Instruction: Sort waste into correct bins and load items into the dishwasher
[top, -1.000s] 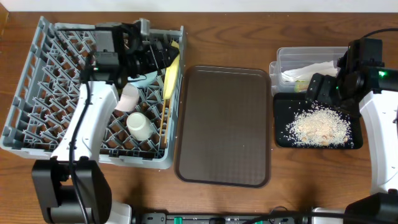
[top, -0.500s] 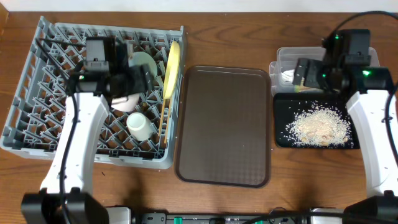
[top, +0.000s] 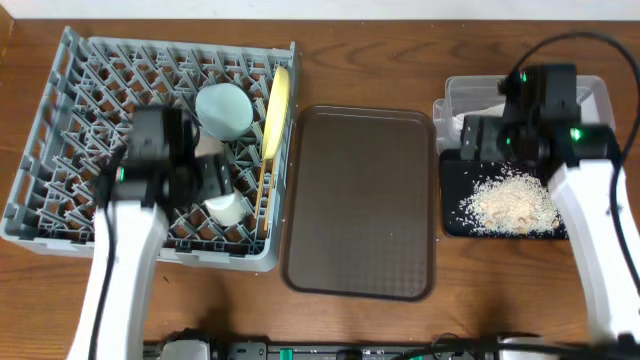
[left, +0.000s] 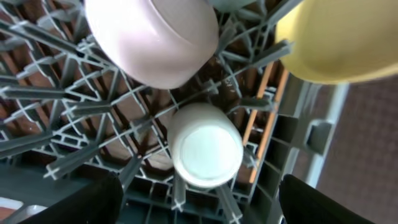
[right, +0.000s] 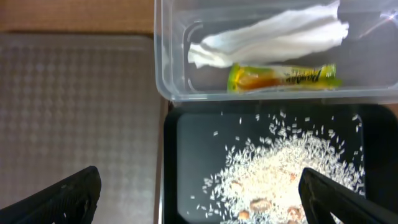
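Note:
The grey dishwasher rack (top: 50, 190) holds the light blue bowl (top: 222, 108), the yellow plate (top: 275, 112) on edge, the small white cup (top: 225, 208) and the chopsticks (top: 262, 190). The white-pink bowl (left: 152, 37) lies in the rack just beyond the cup (left: 205, 146). My left gripper (top: 212, 180) is open and empty above the cup (left: 199, 202). The napkin (right: 273, 37) and snack wrapper (right: 283, 76) lie in the clear tub (top: 450, 95). Rice scraps (top: 510, 200) cover the black tray (top: 450, 222). My right gripper (top: 472, 140) is open and empty over that tray's left edge (right: 205, 199).
The brown serving tray (top: 360, 200) lies between the rack and the bins, nothing on it. In the left wrist view the plate (left: 336, 40) and chopsticks (left: 264, 93) stand to the right of the cup. Bare wooden table runs along the front.
My left arm has pulled back from the rack's far side toward the front, leaving the light blue bowl uncovered in the rack. My right arm has shifted a little left over the bins.

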